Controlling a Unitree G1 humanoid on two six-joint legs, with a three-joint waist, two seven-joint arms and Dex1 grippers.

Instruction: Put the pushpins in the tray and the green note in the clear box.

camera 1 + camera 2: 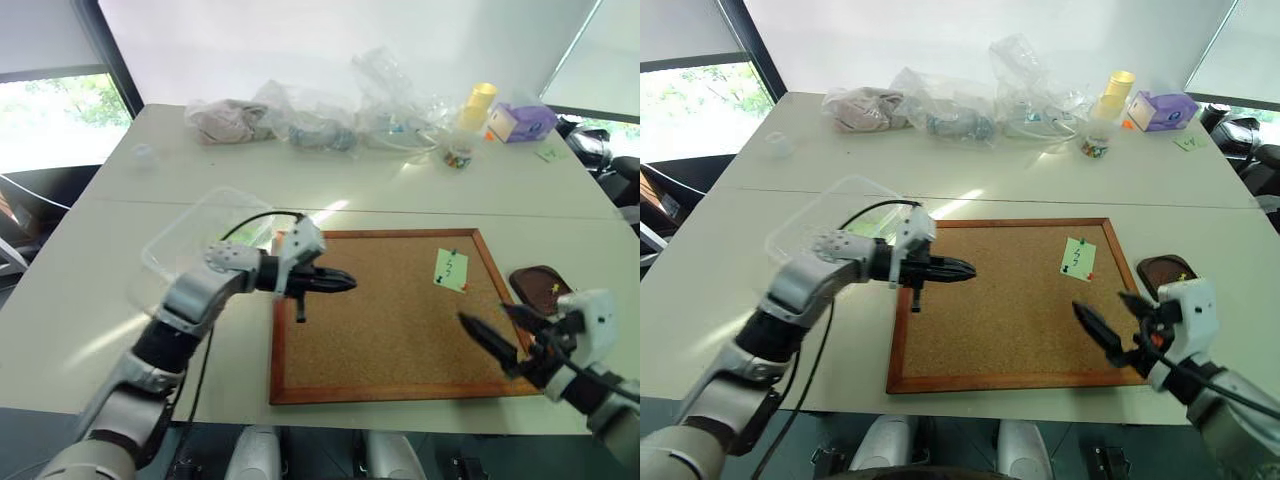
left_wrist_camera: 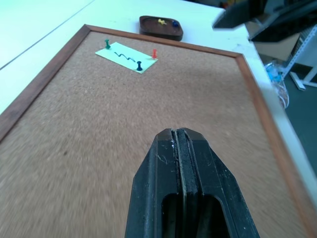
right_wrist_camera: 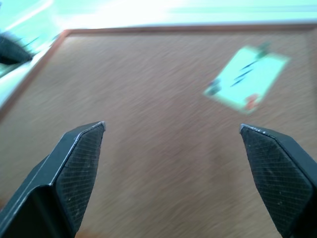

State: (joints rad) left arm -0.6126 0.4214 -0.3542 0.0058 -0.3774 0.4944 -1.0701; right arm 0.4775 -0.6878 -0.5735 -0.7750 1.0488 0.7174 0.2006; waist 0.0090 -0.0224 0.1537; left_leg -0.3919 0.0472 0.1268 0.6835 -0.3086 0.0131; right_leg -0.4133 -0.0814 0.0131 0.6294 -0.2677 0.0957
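A cork board (image 1: 385, 320) lies on the table (image 1: 90, 290); clear bags (image 1: 310, 120), seemingly crumpled, line its far edge.

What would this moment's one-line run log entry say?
left gripper: shut, empty, over cork board | right gripper: open, empty | green note: pinned | tray: two pushpins

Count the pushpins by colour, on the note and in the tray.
Green pin: 1, on the green note
Red pin: 1, on the note
Dark pin: 1, on the note
Yellow pin: 1, in the tray
Blue pin: 1, in the tray
Total: 5
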